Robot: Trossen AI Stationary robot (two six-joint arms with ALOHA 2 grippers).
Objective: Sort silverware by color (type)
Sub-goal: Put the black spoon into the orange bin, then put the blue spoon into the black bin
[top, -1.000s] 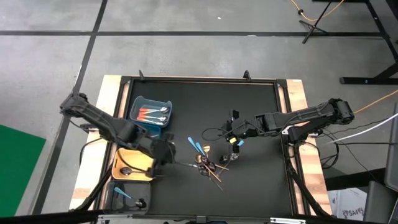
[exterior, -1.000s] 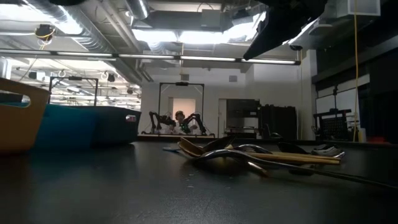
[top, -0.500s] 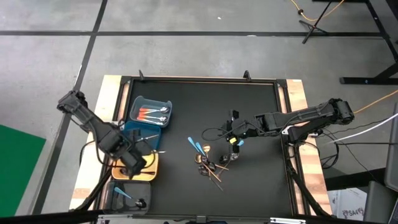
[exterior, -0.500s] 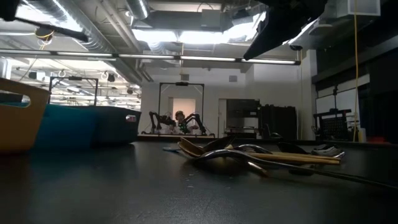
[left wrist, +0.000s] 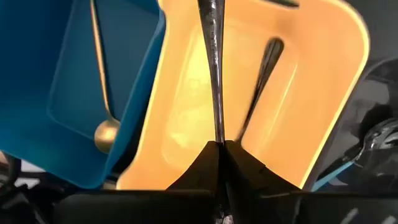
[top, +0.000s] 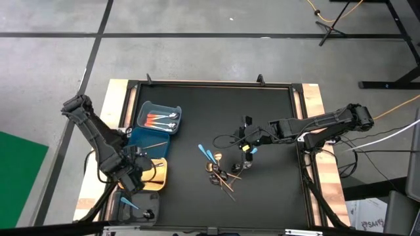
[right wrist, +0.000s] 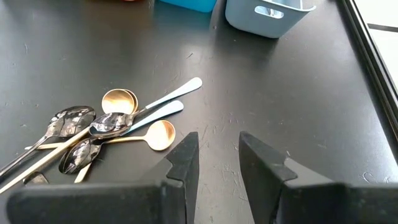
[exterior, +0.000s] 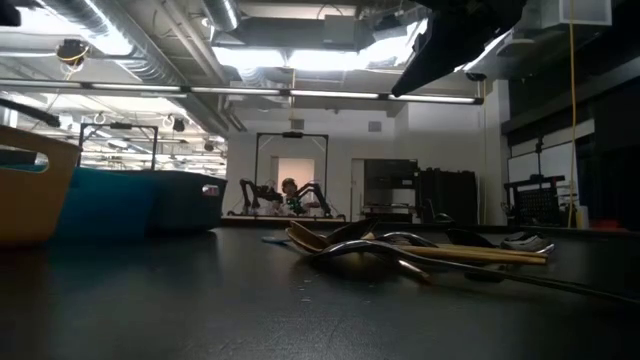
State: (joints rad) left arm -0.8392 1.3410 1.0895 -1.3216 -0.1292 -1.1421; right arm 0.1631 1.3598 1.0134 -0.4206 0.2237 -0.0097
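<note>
A dark, thin piece of silverware (left wrist: 214, 74) is being held over the yellow bin (left wrist: 323, 93) by the left tool (left wrist: 221, 151), whose fingers are pinched together on the utensil's end — seen from the left wrist camera, its shaft is running straight out over the bin's floor. Another black utensil (left wrist: 258, 84) is lying inside that bin, and a gold spoon (left wrist: 104, 121) is resting in the dark blue bin (left wrist: 62, 81) touching the yellow one. From above, the left tool (top: 134, 172) is hovering at the table's left edge over the yellow bin (top: 159, 176).

The rest of the silverware is sitting in a loose pile (top: 223, 176) near the middle of the black table (top: 262, 124): two light blue spoons (right wrist: 168, 102) lying side by side, a gold spoon (right wrist: 155, 134) just beside them, and several dark and copper pieces (right wrist: 74, 124) overlapping one another. Orange-handled pieces (top: 157, 120) are lying in the light blue bin (top: 146, 108) toward the table's far left, and what looks to be a light blue utensil (top: 129, 204) is lying in the grey bin (top: 122, 211) at the near left corner — too small there to say more.

The right tool (right wrist: 216, 158) is hanging above the table just beyond the pile, its fingers apart and holding nothing. In the low view the pile (exterior: 400, 250) is spreading across the table top, with bins (exterior: 110, 205) at the left.
</note>
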